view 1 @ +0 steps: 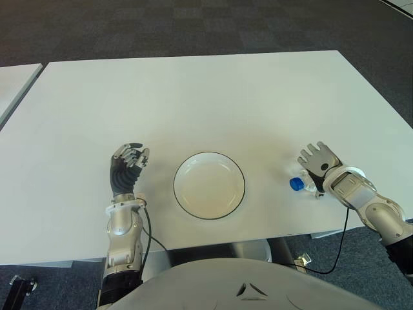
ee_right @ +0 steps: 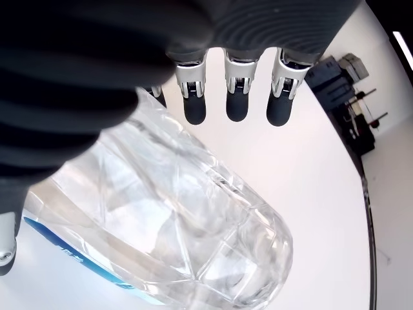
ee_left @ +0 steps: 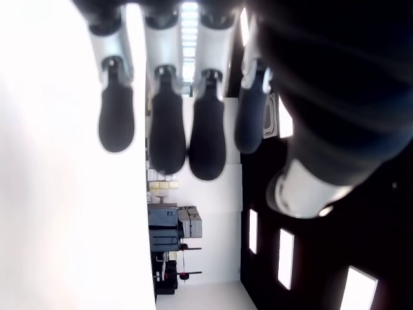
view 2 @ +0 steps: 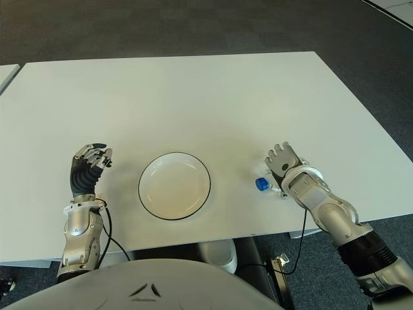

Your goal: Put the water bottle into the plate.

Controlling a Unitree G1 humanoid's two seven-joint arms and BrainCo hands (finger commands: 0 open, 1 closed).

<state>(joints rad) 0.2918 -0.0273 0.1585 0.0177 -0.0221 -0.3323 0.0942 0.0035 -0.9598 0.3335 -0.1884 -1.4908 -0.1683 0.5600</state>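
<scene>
Reaching over the water bottle (view 1: 302,184) at the lower right of the head view, my right hand (view 1: 320,163) has its fingers (ee_right: 235,103) stretched out straight and spread, not closed around anything. From my wrist, the clear ribbed body of the bottle fills the space directly under my palm, but I cannot tell whether the palm actually touches it. The bottle lies on its side on the white table (view 1: 193,97), its blue cap (view 1: 295,184) pointing toward the centre of the frame, most of its body hidden beneath my hand.

Left of the cap, near but apart from it, sits the plate (view 1: 184,197), white with a dark rim, in the lower middle of the frame.

Further left, beside the plate on its left, my left hand (view 1: 129,161) stands upright with its fingers curled inward, holding nothing.
</scene>
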